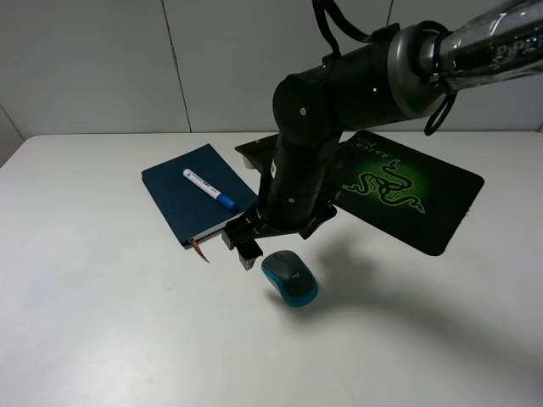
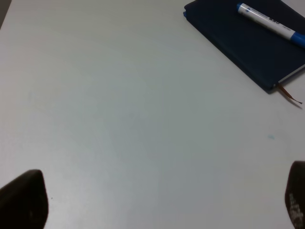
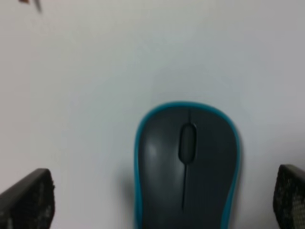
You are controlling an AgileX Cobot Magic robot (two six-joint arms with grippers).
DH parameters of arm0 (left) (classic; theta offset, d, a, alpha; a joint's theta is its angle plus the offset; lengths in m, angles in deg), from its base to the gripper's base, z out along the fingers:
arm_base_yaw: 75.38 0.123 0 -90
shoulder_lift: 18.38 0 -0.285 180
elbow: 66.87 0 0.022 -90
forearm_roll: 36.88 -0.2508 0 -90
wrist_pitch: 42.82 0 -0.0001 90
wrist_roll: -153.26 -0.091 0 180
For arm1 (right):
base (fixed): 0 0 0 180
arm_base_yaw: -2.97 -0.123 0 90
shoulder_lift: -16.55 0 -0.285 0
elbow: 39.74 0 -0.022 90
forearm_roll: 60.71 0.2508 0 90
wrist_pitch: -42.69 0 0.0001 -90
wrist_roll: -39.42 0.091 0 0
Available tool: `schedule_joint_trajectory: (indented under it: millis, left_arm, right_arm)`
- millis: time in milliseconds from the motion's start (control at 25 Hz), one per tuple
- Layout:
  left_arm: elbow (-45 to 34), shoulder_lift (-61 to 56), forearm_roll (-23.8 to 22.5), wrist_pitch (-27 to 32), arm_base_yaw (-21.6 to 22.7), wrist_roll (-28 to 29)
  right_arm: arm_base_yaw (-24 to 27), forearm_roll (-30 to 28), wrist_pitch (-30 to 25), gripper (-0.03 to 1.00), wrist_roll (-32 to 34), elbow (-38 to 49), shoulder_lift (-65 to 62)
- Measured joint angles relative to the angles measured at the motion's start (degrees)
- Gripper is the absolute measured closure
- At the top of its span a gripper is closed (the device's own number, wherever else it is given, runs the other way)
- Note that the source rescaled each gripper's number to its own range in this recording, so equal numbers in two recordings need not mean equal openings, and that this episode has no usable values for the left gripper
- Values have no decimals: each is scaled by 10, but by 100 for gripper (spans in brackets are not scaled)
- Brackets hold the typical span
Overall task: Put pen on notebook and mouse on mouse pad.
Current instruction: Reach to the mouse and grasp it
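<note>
Mouse point(image 1: 289, 280) | dark grey top | teal-blue sides | upright on table point(image 1: 102, 322)

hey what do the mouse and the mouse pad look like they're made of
The mouse looks like moulded plastic: smooth dark grey top with a faint sheen, teal sides. The mouse pad seems thin cloth or rubber, can't tell which: flat, matte black, printed green emblem.

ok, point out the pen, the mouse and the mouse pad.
pen point(image 1: 206, 187), exterior high view, middle of white barrel.
mouse point(image 3: 209, 157), right wrist view, grey top beside wheel.
mouse pad point(image 1: 450, 191), exterior high view, bare black patch beside emblem.
</note>
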Motion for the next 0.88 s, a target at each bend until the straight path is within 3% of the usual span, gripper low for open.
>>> schedule_joint_trajectory:
  millis: [440, 880]
  left_arm:
    - [0, 0, 0, 0, 0, 0]
    - [0, 0, 0, 0, 0, 0]
  right_arm:
    - [-1, -38, -4, -3, 26, 0, 19]
    - [-1, -40, -1, -3, 27, 10, 57]
